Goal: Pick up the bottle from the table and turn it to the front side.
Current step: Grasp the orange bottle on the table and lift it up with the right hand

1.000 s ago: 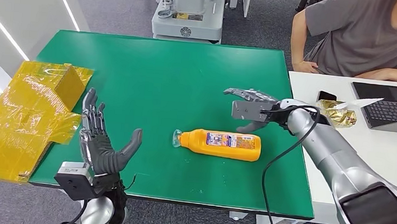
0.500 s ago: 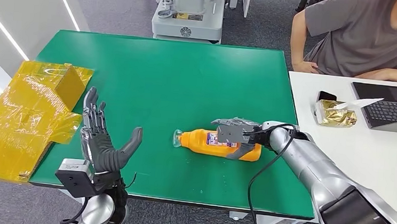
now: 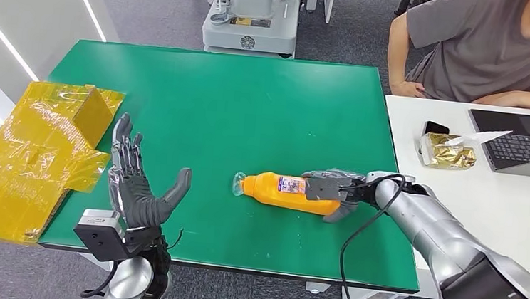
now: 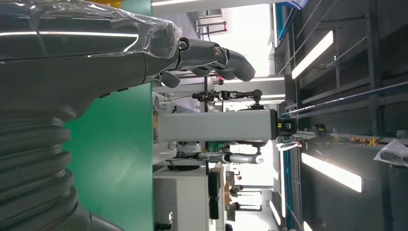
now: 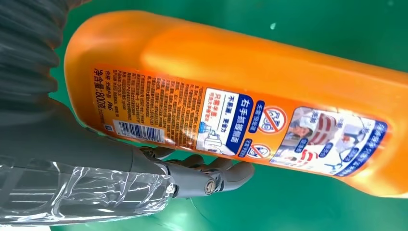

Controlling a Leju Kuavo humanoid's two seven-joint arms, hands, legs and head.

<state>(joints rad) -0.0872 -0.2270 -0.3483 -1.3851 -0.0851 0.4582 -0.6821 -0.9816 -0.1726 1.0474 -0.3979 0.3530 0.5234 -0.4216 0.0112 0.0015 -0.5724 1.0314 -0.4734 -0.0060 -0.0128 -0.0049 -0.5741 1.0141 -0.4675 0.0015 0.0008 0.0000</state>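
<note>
- Orange bottle (image 3: 291, 192) lying on its side on the green table (image 3: 251, 105), toward the near right part, clear cap pointing to the robot's left, base to the right.
- Right hand (image 3: 330, 190) laid over the bottle's base half, fingers reaching along the far side and thumb (image 5: 211, 178) at the near side, seen close in the right wrist view beside the printed back label (image 5: 192, 118).
- Around the body, but grasp not clearly firm; bottle appears to rest on the table, not lifted.
- Left hand (image 3: 137, 193) raised near the table's near left edge, palm up, fingers spread, holding nothing, well apart from the bottle.
- Yellow wrapped box (image 3: 40, 153) at the table's left edge; seated person (image 3: 484, 52) at the white side desk (image 3: 486, 203) with a laptop (image 3: 527, 145).
- Step in hand, as judged: closing the grasp before the lift.
- For a good grasp: tighten fingers and thumb evenly on opposite sides of the body, away from the tapered neck, before raising.
- Lift straight up just clear of the surface, then roll the wrist so the barcode label faces away and the front label faces forward.
- Likely risk: smooth rounded plastic slipping or rolling if squeezed off-centre.
</note>
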